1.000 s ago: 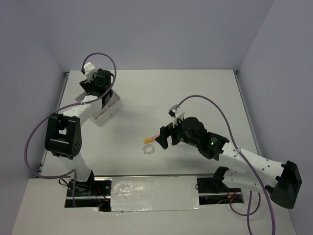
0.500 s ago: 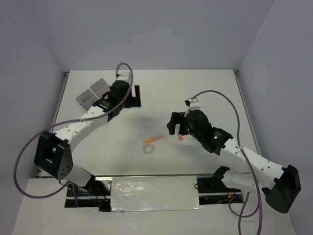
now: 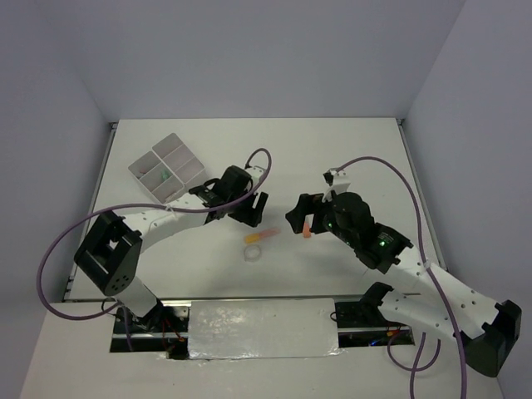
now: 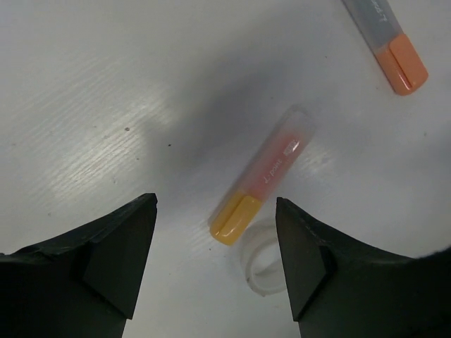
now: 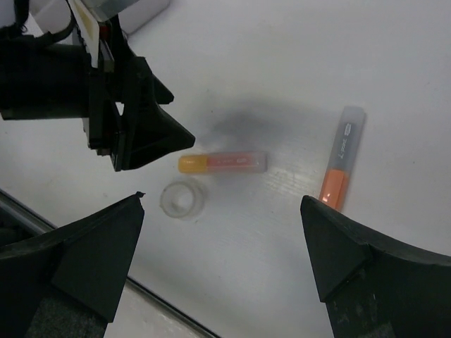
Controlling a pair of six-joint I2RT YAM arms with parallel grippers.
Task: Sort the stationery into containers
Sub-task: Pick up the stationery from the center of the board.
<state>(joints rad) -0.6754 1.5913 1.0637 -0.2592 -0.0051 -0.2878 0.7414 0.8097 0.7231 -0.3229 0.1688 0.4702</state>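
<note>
A pink marker with a yellow cap (image 3: 262, 236) lies mid-table, with a clear tape ring (image 3: 253, 253) just in front of it. My left gripper (image 3: 252, 214) hovers open over the marker's far side. In the left wrist view the yellow cap of the pink marker (image 4: 264, 176) lies between the tips of the left gripper (image 4: 215, 211), beside the tape ring (image 4: 261, 257). An orange marker (image 3: 307, 229) lies under my right gripper (image 3: 306, 218), which is open and holds nothing. The containers (image 3: 166, 164) stand at the far left.
Small green items lie in one compartment of the containers (image 3: 164, 175). In the right wrist view the pink marker (image 5: 222, 163), tape ring (image 5: 181, 199) and orange marker (image 5: 340, 158) lie ahead of the right gripper (image 5: 222, 201), with the left gripper (image 5: 141, 120) close by.
My left arm swung from over the containers at the far left to the middle, above the pink marker. The right gripper drew back to the right, uncovering the orange marker.
</note>
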